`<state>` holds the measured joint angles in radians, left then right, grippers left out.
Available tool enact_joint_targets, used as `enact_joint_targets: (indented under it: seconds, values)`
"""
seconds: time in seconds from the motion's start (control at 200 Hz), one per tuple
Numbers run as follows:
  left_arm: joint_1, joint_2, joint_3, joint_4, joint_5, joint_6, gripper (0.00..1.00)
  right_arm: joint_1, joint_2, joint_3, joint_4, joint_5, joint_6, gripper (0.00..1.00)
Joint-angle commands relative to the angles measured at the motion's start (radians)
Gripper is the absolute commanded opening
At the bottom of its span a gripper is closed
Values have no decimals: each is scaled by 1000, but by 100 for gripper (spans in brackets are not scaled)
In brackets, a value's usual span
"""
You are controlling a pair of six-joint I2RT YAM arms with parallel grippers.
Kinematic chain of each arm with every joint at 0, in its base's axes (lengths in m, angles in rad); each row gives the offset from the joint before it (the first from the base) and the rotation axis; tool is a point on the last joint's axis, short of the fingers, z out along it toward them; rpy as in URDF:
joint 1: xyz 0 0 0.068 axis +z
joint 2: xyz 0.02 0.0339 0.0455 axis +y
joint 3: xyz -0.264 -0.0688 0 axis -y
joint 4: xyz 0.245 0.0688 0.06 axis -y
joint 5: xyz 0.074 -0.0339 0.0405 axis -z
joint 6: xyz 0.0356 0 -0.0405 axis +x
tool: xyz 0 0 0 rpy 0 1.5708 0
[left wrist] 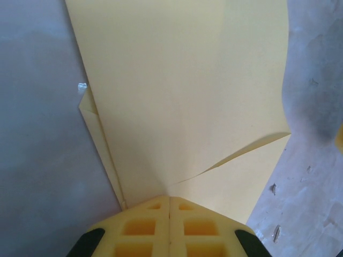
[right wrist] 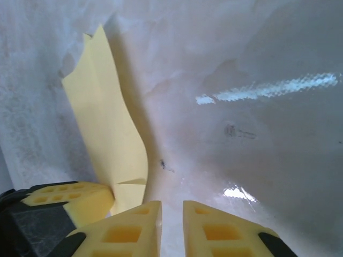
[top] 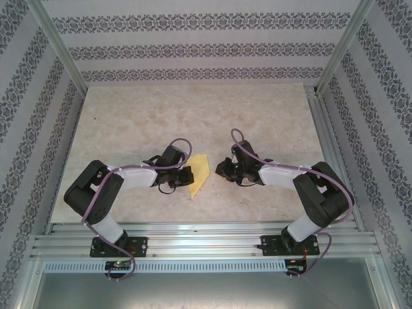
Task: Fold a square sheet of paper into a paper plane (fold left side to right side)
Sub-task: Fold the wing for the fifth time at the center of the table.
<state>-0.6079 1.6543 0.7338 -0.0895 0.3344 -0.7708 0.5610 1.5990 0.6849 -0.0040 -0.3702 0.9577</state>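
Paper (top: 199, 174) is already creased into a pointed kite on the table (top: 129, 116), pinched in the left gripper (left wrist: 169, 202). Right gripper (right wrist: 172, 209) is parked beside it, jaws barely apart, empty. Final folds probably left.

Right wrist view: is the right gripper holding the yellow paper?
No; the right gripper shows only bare table between its fingers, and the paper curls up beside it.

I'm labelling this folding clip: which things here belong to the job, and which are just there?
Job:
yellow paper, partly folded
left pincer, shut on it
right pincer, slightly open, holding nothing

Just there:
table
aluminium rails
patterned walls
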Motion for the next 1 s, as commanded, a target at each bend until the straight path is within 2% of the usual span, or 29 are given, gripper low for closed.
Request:
enact_joint_targets:
  seconds: [0.0,0.16,0.33,0.565,0.749,0.994]
  values:
    - [13,6,-11,-24,-28,11,5,15,57,-9,21,-22,-14,16]
    - [13,2,-8,-28,-29,16,5,52,122,36,34,-28,-8,16]
    - [13,2,-9,-28,-28,15,5,59,180,40,142,-79,40,16]
    - [14,5,-13,-21,-25,13,4,66,176,58,208,-107,47,16]
    - [14,3,-14,-23,-28,13,4,79,190,85,187,-98,37,16]
    - [13,4,-9,-27,-30,16,4,82,135,94,182,-91,16,14]
